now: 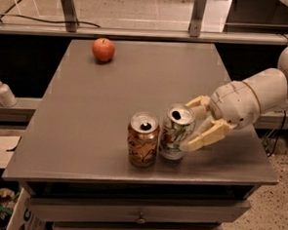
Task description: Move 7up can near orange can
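Note:
The 7up can (175, 133), pale silver-white with green lettering, stands on the grey table (95, 109) near the front edge. It touches or nearly touches the copper-orange can (143, 139) on its left. My gripper (189, 125) reaches in from the right. Its cream fingers (207, 136) straddle the 7up can's right side, one behind it and one in front, opening to release it. The 7up can leans slightly to the right at the top.
A red-orange apple (103, 49) lies at the table's far left. A soap dispenser (2, 91) stands on a ledge off the table's left side. Drawers sit under the table's front edge. A metal rail runs behind the table.

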You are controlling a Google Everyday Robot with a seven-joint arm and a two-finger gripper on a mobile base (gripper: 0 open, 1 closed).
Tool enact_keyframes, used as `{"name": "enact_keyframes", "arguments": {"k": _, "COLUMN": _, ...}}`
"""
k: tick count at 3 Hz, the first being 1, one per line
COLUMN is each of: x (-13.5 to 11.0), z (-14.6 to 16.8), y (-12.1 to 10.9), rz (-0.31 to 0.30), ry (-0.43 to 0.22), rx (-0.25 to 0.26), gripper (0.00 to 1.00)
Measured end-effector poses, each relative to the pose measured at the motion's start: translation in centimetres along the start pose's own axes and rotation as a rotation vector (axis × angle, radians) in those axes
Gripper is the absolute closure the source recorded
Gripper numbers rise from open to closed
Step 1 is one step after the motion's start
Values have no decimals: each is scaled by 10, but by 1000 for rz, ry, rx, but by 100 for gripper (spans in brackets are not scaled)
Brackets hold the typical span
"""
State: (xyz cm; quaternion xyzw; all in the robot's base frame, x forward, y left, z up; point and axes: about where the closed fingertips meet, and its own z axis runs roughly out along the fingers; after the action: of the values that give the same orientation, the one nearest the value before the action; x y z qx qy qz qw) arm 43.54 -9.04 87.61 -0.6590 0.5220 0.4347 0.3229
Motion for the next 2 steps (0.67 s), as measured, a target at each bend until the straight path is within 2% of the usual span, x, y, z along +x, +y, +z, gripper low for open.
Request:
{"name": "enact_keyframes", "arguments": {"k": 1, "x": 1, "z": -6, "y": -1, "rz": -12, "ry": -5, "rx": -22, "gripper": 0}}
{"name": "enact_keyframes", "arguments": {"k": 2, "x": 3, "z": -7, "y": -5, "rz": -19, "ry": -11, "rx": -39, "gripper": 0}}
